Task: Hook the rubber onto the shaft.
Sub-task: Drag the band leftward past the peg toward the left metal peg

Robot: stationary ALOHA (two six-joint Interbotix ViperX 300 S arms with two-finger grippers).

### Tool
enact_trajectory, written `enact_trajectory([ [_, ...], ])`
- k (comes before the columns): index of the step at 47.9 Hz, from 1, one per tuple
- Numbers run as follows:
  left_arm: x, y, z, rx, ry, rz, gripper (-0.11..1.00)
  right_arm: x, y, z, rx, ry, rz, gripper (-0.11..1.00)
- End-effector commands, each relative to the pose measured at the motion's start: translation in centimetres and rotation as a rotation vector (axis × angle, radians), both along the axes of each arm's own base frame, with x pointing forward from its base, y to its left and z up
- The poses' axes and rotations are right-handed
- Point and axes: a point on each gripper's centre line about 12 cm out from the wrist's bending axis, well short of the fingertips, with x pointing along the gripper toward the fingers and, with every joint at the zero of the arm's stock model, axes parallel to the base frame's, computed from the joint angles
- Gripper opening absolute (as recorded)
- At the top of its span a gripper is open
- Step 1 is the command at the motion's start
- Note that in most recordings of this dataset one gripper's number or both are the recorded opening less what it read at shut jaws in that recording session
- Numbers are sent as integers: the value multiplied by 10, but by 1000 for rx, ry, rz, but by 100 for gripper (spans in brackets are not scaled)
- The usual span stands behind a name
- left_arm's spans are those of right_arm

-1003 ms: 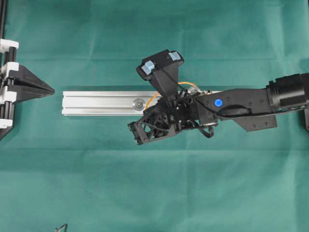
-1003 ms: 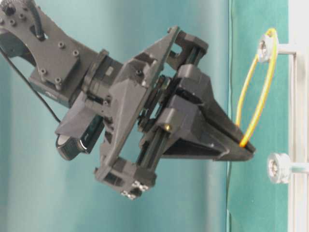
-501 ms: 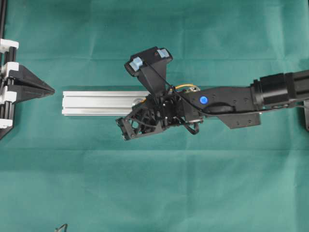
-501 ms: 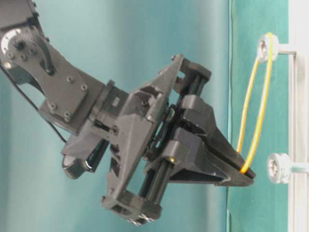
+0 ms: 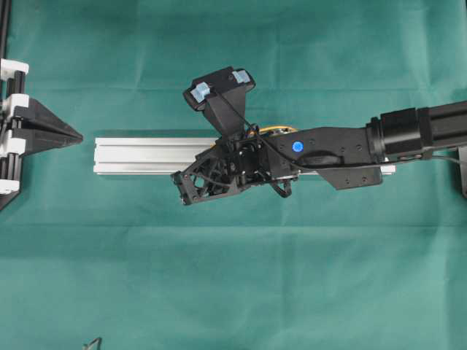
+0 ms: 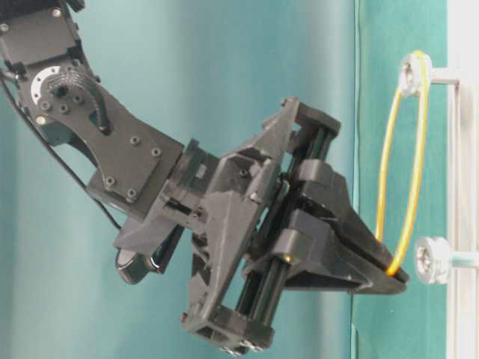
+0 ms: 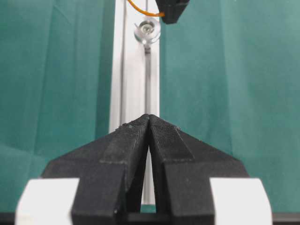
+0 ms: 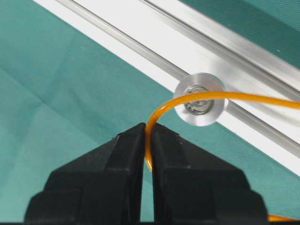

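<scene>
The rubber (image 6: 400,161) is a thin, glossy orange band, pulled out of round into a long narrow loop. Its far end sits hooked around the upper shaft (image 6: 412,73), a small silver flanged disc standing off the rail (image 5: 146,155), and its near end is pinched in the tips of the right gripper (image 6: 395,275), whose black jaws are pressed together on the strand with only the band's thickness between them. From the right wrist view the band (image 8: 187,105) curves out of the jaw tips, bends over the face of the second shaft (image 8: 200,99) just ahead of the tips, and runs off taut along the rail (image 8: 253,56); whether it has dropped behind that flange cannot be told. At table level this shaft (image 6: 432,259) stands just beyond the gripper's tips. The left gripper (image 7: 149,118) sits well back at the rail's other end, jaws closed on nothing, over green cloth (image 5: 233,277).
</scene>
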Motion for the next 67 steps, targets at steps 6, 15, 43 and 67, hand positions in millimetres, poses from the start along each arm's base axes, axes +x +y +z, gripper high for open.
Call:
enact_trajectory([
  [6,3,0,12,4,-31,-3,0,11,-3,20,8,-94,-1,6],
  [15,4,0,11,4,-28,-3,0,12,-8,16,7,-94,-8,6],
  [43,4,0,11,4,-28,-3,0,19,-15,12,-6,-119,-11,6],
  [67,4,0,11,4,-28,-3,0,26,-16,9,-6,-120,-13,6],
])
